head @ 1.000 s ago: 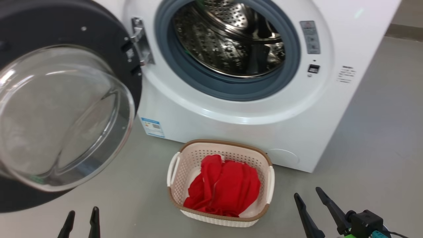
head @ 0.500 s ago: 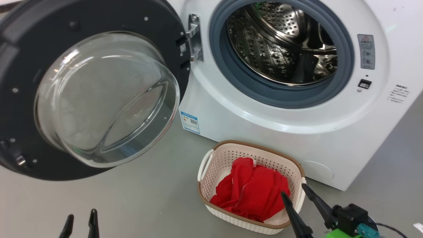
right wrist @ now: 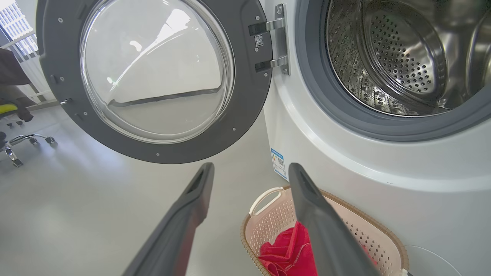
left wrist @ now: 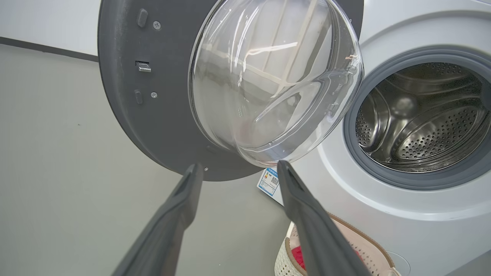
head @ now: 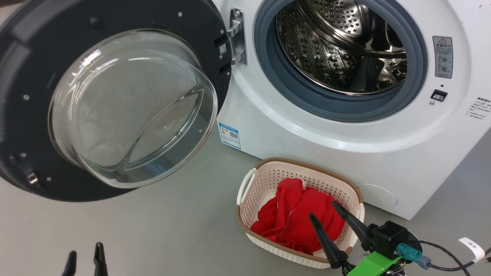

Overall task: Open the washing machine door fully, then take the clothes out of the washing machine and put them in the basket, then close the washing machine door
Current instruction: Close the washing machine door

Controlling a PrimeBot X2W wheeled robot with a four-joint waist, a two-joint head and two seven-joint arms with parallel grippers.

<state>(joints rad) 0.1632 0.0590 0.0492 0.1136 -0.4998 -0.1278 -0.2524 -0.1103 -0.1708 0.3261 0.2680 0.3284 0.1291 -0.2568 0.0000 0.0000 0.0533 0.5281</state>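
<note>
The washing machine [head: 307,134] stands with its door [head: 115,99] swung wide open to the left; the steel drum [head: 341,46] shows no fabric inside. Red clothes [head: 295,222] lie in the cream basket [head: 268,180] on the floor before the machine. My right gripper [head: 324,209] is open, its fingers over the basket's near right part with nothing between them. Low at the left, my left gripper [head: 83,256] is open and empty. In the left wrist view the left gripper [left wrist: 238,166] points at the door's [left wrist: 153,115] lower rim. The right wrist view has the right gripper [right wrist: 251,166] above the basket [right wrist: 276,214] and clothes [right wrist: 287,253].
Grey floor [head: 172,230] lies open left of the basket. A blue label [head: 230,135] sits on the machine's lower front. A cable [head: 445,257] trails from my right wrist. An office chair base [right wrist: 19,142] stands far left in the right wrist view.
The head camera has turned left, so the whole scene shifted right. My right gripper has moved up and left over the basket. Both grippers stay open.
</note>
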